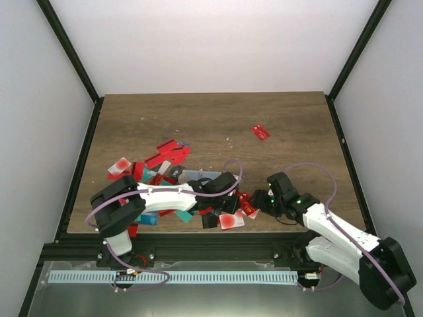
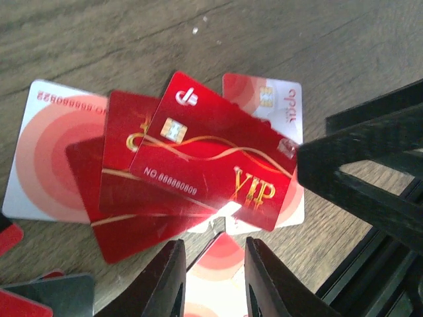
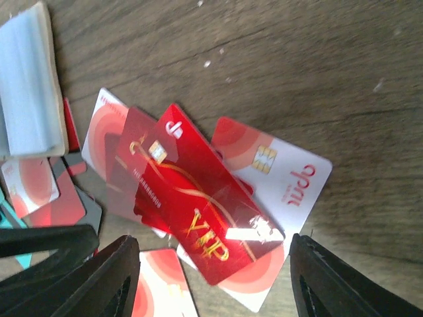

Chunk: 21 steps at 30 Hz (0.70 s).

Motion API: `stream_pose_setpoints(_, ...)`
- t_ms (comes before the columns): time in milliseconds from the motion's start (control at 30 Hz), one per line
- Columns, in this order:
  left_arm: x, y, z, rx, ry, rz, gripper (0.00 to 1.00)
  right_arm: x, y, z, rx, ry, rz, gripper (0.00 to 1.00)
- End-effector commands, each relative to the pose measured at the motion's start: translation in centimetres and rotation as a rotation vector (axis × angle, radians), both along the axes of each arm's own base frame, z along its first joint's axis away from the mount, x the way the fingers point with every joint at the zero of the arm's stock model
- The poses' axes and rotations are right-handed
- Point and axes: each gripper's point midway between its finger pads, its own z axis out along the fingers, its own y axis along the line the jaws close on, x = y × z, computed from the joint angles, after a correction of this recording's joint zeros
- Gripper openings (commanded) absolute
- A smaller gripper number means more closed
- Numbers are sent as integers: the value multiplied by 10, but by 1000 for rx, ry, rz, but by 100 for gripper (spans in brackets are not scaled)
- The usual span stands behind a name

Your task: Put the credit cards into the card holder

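No card seen in card holder (image 3: 26, 86); credit cards (image 2: 132, 198) all loose. VIP card (image 3: 198, 211) sits just ahead between fingers of wide right gripper (image 3: 211, 243); left gripper (image 2: 215, 243) narrow, empty.

Top red card (image 2: 218, 155) said "VIP" in gold, plus "NO." and mostly 8s; white card (image 2: 279, 99) lettering wasn't readable.

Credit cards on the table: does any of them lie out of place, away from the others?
Yes. One red card lies alone toward the far right of the table. It is well apart from the heap of cards, which overlap in disorder on the near side, beside the card holder.
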Motion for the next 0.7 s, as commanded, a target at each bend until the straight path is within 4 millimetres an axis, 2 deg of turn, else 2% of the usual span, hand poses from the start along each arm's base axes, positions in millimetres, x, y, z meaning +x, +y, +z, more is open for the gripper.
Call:
stream_pose_setpoints(0,16,-12,8,-25,-26,40,25,13,-3,-3,32,-27,-42,63)
stream_pose_setpoints(300,30,-17,0,8,-28,42,14,13,-10,-11,70,-8,-51,63)
stream_pose_setpoints(467,34,-21,-7,24,-25,37,12,9,-6,-14,109,11,-31,61)
stream_pose_setpoints(667,31,-11,-29,79,-3,45,10,4,-1,-15,135,28,-6,61)
